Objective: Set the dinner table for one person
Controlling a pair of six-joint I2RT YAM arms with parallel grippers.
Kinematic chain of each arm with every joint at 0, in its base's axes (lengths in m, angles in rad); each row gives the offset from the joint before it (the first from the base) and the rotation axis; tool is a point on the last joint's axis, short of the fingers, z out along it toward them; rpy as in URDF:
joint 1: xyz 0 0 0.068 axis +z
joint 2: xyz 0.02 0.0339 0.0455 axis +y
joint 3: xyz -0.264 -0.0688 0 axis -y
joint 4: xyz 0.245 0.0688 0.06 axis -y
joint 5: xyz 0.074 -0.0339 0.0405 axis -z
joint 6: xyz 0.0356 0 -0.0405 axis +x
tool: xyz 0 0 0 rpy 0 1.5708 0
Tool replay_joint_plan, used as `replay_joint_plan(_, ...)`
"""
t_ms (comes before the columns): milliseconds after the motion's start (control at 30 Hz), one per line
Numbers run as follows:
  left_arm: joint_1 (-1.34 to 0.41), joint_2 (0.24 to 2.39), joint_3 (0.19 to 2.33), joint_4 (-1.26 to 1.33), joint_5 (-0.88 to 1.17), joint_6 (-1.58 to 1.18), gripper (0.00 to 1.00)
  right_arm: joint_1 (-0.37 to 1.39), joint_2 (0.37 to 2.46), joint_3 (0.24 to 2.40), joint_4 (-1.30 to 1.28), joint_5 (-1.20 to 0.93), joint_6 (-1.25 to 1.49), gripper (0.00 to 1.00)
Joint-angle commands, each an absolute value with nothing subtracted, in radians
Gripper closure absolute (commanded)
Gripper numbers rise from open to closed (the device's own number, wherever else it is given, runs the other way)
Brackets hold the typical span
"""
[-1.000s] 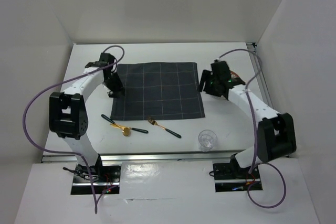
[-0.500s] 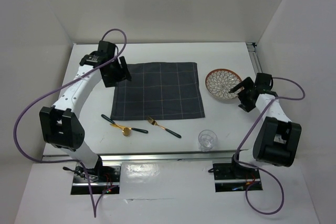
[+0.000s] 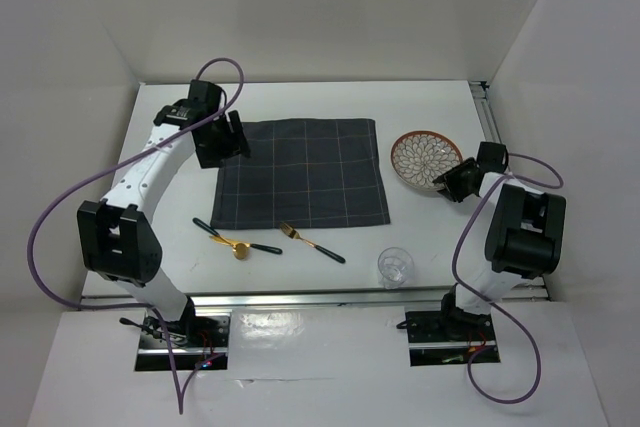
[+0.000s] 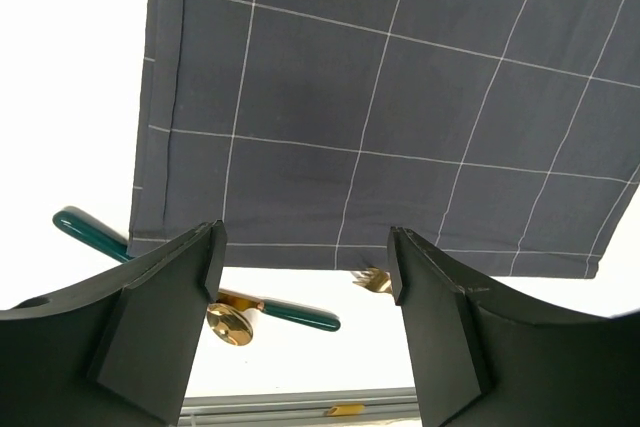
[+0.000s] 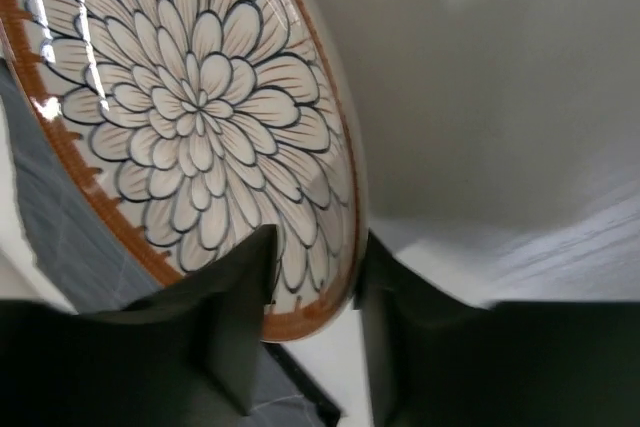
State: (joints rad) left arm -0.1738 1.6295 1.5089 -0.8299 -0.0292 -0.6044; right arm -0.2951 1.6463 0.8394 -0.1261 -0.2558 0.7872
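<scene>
Where the overhead view takes in the whole rig, the dinner table [image 3: 300, 97] shows as a large flat white rectangle, matte and smooth, with metal rails along its near and right edges; it fills the floor of a plain white three-walled enclosure. A placemat [image 3: 300, 187] lies flat at the table's centre: dark grey woven cloth, oblong, crossed by thin pale lines in a check, hemmed along its left edge. Right of it, just clear of the cloth, sits a plate [image 3: 422, 158], round and glossy, cream with dark-outlined flower petals and a rust-orange rim. Near the front edge: a spoon [image 3: 240, 247] with a gold bowl and dark green handle pieces to either side, a fork [image 3: 312, 244] with gold tines and a dark green handle, and a small clear glass [image 3: 395, 267] standing upright to the right. The left gripper [image 4: 305, 257] hangs over the placemat's far left corner, its black angular fingers spread wide with nothing between them; below it the wrist camera shows the cloth, the spoon and the fork tines. The right gripper [image 5: 312, 277] sits low at the plate's near right rim, one finger over the patterned face and the other outside the edge. Whether they are pinching the rim, cannot tell. Purple cables loop from both white arms.
</scene>
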Motion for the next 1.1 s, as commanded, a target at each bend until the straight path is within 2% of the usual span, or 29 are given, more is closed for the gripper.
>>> replay_joint_plan(0,-0.176,1.64,1.511,-0.824,-0.041,-0.588,0.17,-0.298,1.655,0.828,-0.035,-0.265,0.805,0.6)
replay_joint_plan(33,-0.176,1.64,1.511,-0.824,-0.041,-0.588,0.17,-0.298,1.664,0.828,-0.025,-0.265,0.805,0.71)
replay_joint_plan(167,-0.176,1.64,1.522,-0.824,-0.041,-0.588,0.18,-0.298,1.664,0.828,-0.025,-0.256,0.805,0.91)
replay_joint_plan(200,-0.176,1.64,1.531,-0.834,-0.041,-0.578,0.18,-0.298,1.652,0.837,-0.025,-0.256,0.805,0.99)
replay_joint_plan(433,-0.176,1.631,1.591,-0.856,-0.032,-0.568,0.18,-0.276,1.494,0.88,-0.043,-0.268,0.793,1.0)
replay_joint_plan(567,-0.176,1.611,1.601,-0.881,-0.084,-0.607,0.18,-0.212,1.414,0.946,-0.055,-0.301,0.756,1.0)
replay_joint_plan(633,-0.176,1.6,1.585,-0.891,-0.138,-0.633,0.18,-0.123,1.405,0.997,-0.055,-0.334,0.741,1.0)
replay_joint_plan(833,-0.176,1.502,1.508,-0.882,-0.224,-0.707,0.18,0.233,1.556,1.135,-0.034,-0.328,0.741,1.0)
replay_joint_plan(933,-0.167,1.483,1.497,-0.882,-0.224,-0.716,0.18,0.311,1.665,1.207,-0.021,-0.35,0.767,1.0)
replay_joint_plan(1067,-0.149,1.453,1.487,-0.882,-0.215,-0.716,0.18,0.325,1.802,1.287,0.009,-0.431,0.793,1.0)
